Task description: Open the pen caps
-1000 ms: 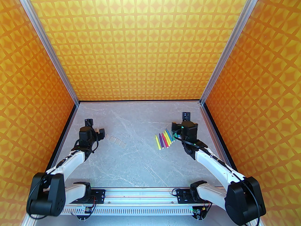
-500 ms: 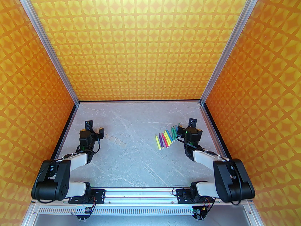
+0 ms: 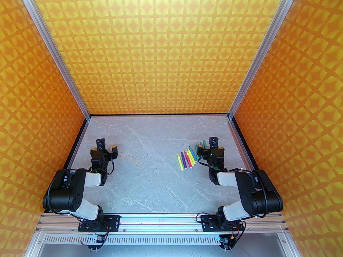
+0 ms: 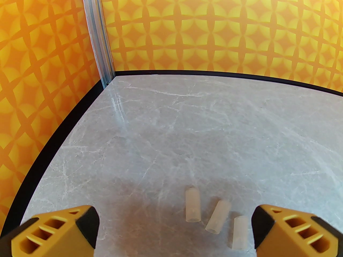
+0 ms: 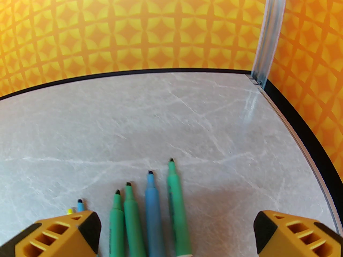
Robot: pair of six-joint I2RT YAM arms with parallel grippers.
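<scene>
Bright even light, soft shadows, wrist views edge-bowed

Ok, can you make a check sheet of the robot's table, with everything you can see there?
Surface: grey marble-look table, flat, no spills seen.
Job's things: pens side by side on the right, and the tips seen close up are bare. Clear pen caps lie loose on the left, apart from the pens.
Clutter: nothing seen.
Grippers: left gripper open near the pen caps, holding nothing. Right gripper open by the pens, holding nothing.
Cables: black cables loop at the wrists, off the pens.
Surroundings: orange patterned walls, aluminium posts.
</scene>
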